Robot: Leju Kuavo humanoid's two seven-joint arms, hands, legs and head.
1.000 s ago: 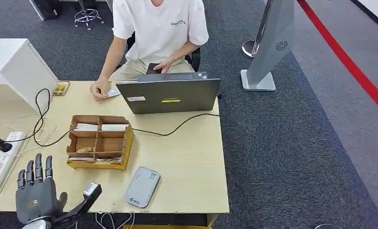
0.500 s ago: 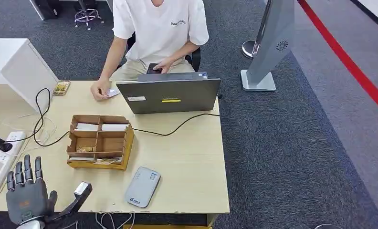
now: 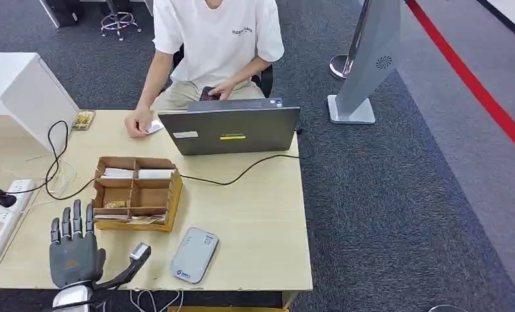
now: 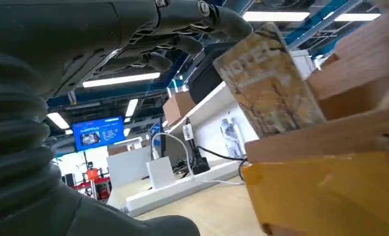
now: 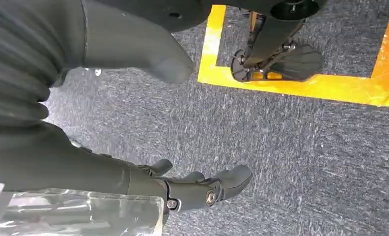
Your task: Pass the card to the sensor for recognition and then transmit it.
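The left hand point(image 3: 77, 250) hovered over the surface point(image 3: 255, 221), fingers spread and holding nothing, just beside the cardboard organizer point(image 3: 136, 193). A card point(image 4: 268, 83) stood tilted in its near compartment. The right hand point(image 5: 182, 189) hung empty over carpet, fingers loosely apart.

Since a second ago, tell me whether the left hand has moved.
Yes. The left hand has moved forward and to the right, toward the near-left corner of the wooden organizer box, fingers spread and holding nothing.
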